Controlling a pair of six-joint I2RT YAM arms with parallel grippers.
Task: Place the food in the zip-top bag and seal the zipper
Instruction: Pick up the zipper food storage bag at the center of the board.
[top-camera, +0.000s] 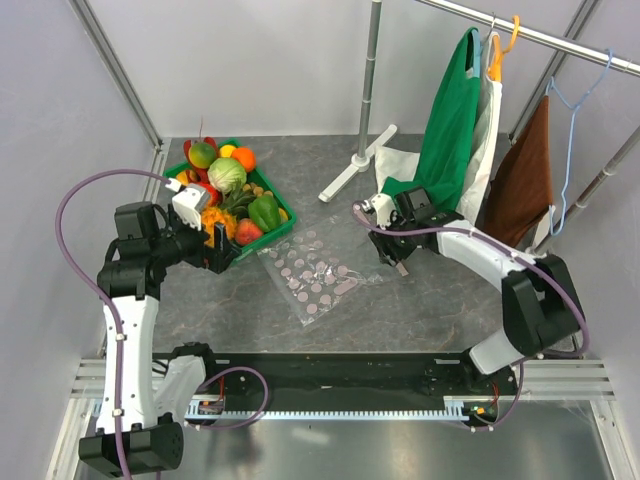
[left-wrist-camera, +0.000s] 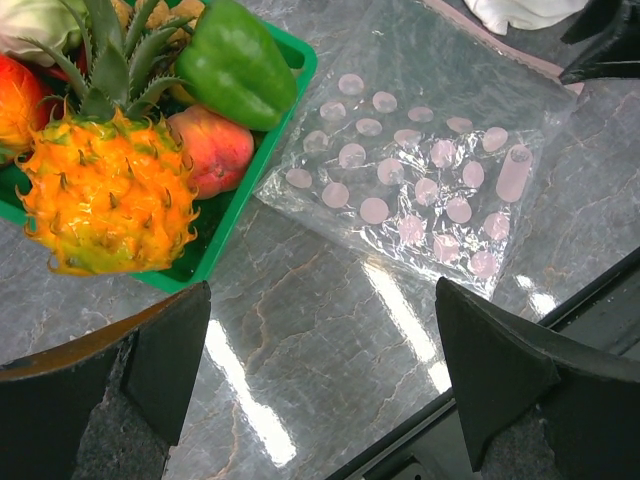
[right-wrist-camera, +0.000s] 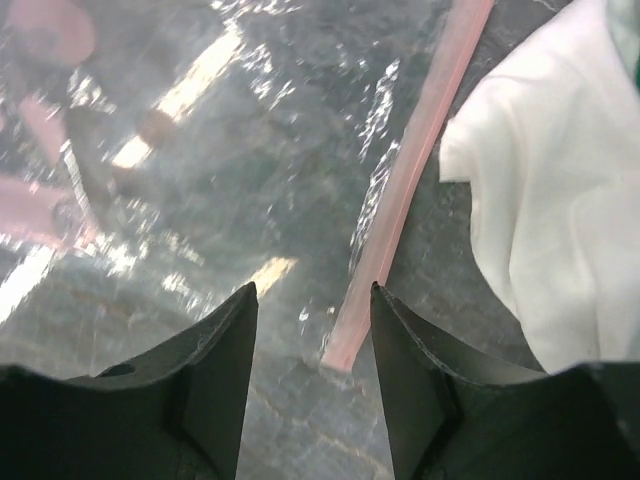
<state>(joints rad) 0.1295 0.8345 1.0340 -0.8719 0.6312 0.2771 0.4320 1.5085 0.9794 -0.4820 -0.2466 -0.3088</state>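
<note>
Left gripper (left-wrist-camera: 322, 292) hung wide open, empty, by tray (left-wrist-camera: 215, 245). Right gripper (right-wrist-camera: 313, 295) stood part open, empty, over zipper (right-wrist-camera: 405, 180) end of bag (left-wrist-camera: 430, 110).

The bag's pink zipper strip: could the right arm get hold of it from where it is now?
Probably yes. The right arm holds its jaws open over the end of the zipper, and nothing lies across it. The white cloth sits beside the strip, not on it.
</note>
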